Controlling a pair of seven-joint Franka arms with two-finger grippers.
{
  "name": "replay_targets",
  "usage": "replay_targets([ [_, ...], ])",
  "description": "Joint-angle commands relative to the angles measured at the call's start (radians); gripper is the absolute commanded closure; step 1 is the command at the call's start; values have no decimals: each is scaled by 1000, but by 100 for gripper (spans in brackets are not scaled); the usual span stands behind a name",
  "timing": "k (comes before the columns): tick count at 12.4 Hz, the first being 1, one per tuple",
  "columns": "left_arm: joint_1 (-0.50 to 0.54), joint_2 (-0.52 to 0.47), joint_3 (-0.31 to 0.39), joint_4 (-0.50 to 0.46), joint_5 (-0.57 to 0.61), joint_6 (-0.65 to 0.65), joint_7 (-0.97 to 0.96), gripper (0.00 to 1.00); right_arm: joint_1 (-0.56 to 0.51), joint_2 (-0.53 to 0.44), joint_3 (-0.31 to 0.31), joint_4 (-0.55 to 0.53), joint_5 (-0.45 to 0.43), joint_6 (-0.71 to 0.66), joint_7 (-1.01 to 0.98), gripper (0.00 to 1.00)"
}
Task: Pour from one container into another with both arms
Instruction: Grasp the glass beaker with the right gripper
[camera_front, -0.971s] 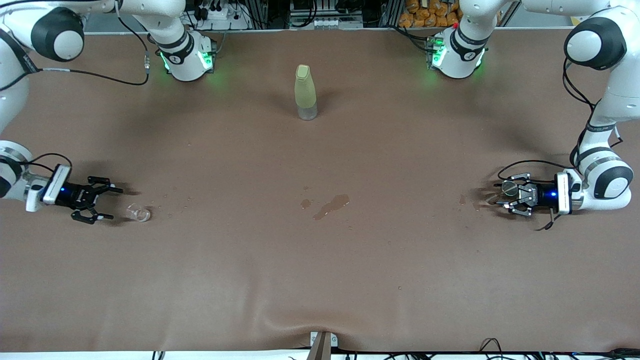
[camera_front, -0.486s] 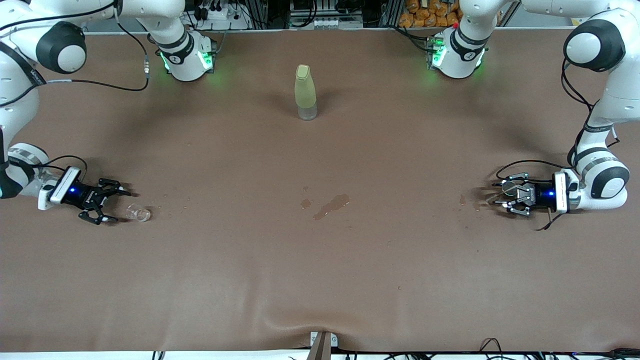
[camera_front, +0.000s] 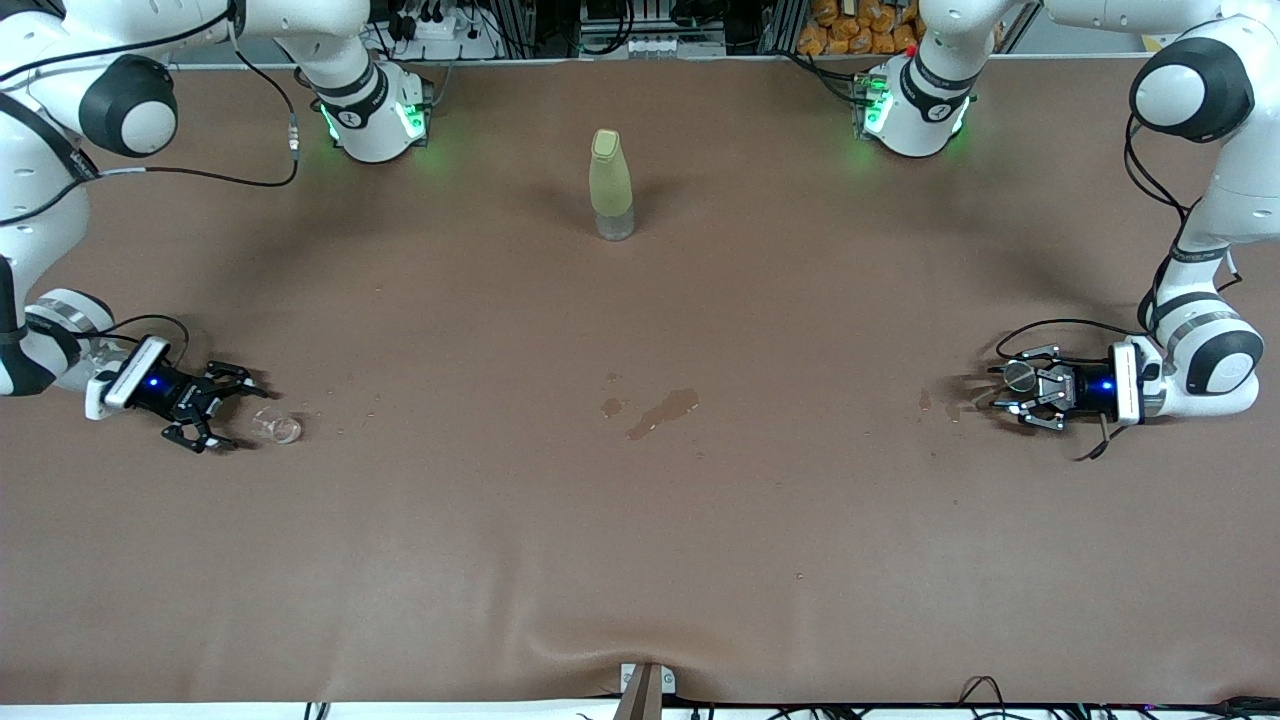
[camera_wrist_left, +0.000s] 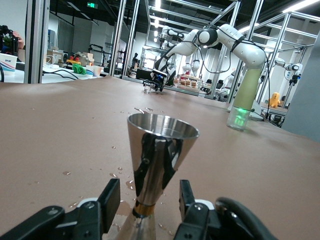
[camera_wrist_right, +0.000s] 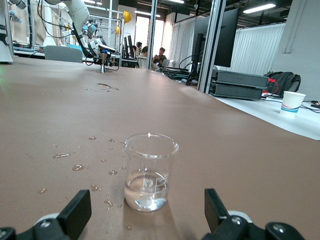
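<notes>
In the front view, low toward the right arm's end of the table, the right gripper lies close to the brown table, spread wide, with the small glass beaker just in front of its tips and not gripped. At the left arm's end, the left gripper brackets a metal jigger. A yellow-green bottle stands upper middle, well apart from both, and a wet stain marks mid-frame. The left wrist view shows the jigger upright between the fingers, narrow gaps showing on each side, so it is unclenched. In the right wrist view, the beaker holds a little liquid among droplets, the fingers well clear. Both grasps look pending; next comes closing squarely, then lifting. Nothing blocks either.
</notes>
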Motion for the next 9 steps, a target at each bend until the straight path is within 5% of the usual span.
replay_targets([
  [1,-2,13,-1,16,-29,-17,17,59,-12,27,7,11,28,-20,-187,0],
  [5,-5,11,-1,19,-26,-17,18,99,12,56,17,8,62,-19,-191,0],
  [9,-5,-1,-1,20,-26,-17,8,100,35,68,46,8,66,-14,-202,0],
])
